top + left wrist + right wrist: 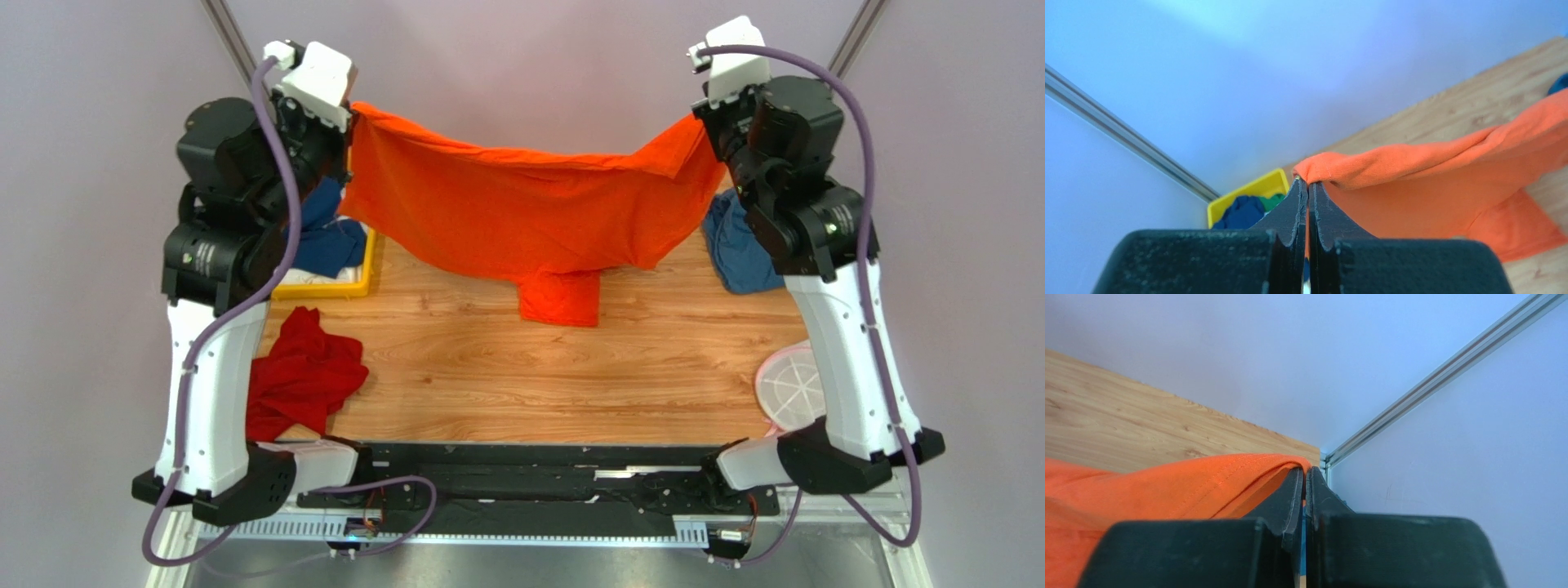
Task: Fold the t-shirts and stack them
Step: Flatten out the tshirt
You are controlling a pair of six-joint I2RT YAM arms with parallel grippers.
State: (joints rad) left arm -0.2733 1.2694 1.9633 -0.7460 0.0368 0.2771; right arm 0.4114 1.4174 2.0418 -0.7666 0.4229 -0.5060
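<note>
A bright orange t-shirt (528, 202) hangs stretched between my two grippers above the far half of the table, sagging in the middle, one sleeve dangling low. My left gripper (353, 116) is shut on its left corner (1321, 170). My right gripper (709, 123) is shut on its right corner (1290, 460). A red t-shirt (301, 374) lies crumpled at the near left. A steel-blue t-shirt (740, 251) lies bunched at the right, partly behind my right arm. A navy t-shirt (329, 233) and a green one (1273, 200) lie in the yellow tray.
The yellow tray (350, 284) stands at the far left, partly under my left arm. A round white-and-pink disc (791, 386) lies at the near right edge. Bare wooden table (552, 380) shows in the middle and near part. A wall stands close behind.
</note>
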